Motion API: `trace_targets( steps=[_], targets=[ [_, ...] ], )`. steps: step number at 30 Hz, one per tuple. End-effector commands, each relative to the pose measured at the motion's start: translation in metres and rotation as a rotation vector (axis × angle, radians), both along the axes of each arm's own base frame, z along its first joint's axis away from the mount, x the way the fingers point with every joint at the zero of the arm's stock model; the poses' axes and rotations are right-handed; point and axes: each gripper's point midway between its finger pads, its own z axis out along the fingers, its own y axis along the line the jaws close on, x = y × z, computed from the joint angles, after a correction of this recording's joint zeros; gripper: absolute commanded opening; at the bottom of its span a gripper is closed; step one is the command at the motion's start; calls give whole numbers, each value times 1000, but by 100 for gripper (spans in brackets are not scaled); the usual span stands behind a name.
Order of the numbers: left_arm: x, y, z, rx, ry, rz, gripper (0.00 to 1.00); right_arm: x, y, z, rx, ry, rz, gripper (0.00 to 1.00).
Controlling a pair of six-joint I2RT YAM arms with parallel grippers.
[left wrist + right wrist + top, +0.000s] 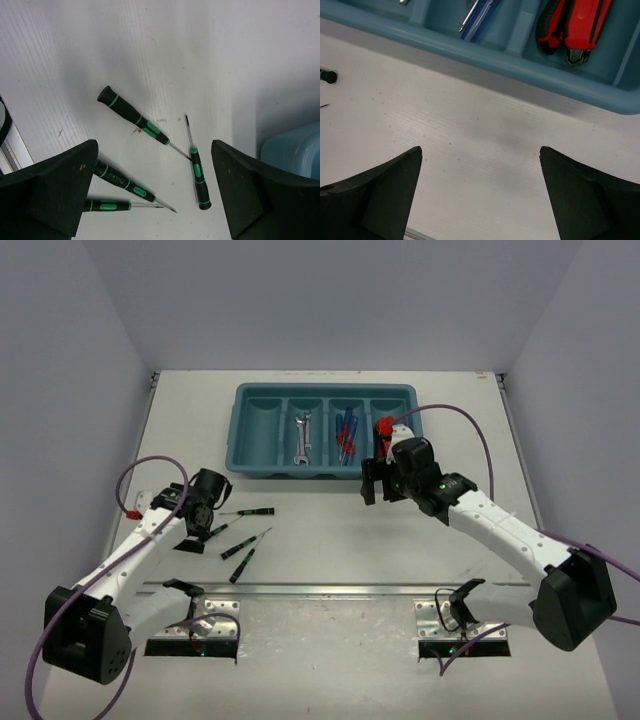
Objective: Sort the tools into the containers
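Four precision screwdrivers (135,118): black-and-green, lying flat on the white table (400,550) under the left pincer, scattered at different angles, all outside the tray.
Left pincer (154,146): fingers spread wide, gripping nothing, hovering above the four screwdrivers.
Screwdriver nearest left finger (121,180): handle end hidden under that finger, shaft pointing into the gap.
Lowest screwdriver (108,205): just beside the one above, also partly under the left finger.
Screwdriver by right finger (198,172): in the gap, close to that finger but apart from it, tip pointing away from the wrist.
Right pincer (480,150): fingers spread wide, nothing between them, bare table below.
Tray (470,56): teal-blue, just ahead of the right pincer's fingertips, its long near wall crossing the wrist view.
Pliers (576,24): red-and-black, in the compartment ahead and to the right of the right pincer.
Blue-handled screwdrivers (345,435): in the next compartment to the left.
Wrenches (303,437): silver, one compartment further left, well apart from both pincers.
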Motion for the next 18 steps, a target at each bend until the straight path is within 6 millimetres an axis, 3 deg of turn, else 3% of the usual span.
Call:
trace_targets(
  steps=[1,5,11,15,18],
  targets=[
    [12,8,-6,-54,-37,128,91,11,-5,8,-16,-62,-16,99],
    [24,1,-16,-84,8,89,87,11,-7,7,-25,-63,-21,99],
    [16,-2,-30,-89,219,104,86,12,-12,6,-43,-70,-39,99],
    [15,-4,-39,-113,213,114,83,12,-13,6,-43,-73,-39,99],
    [16,-3,-47,-127,187,133,75,12,-15,6,-50,-74,-44,99]
  ],
)
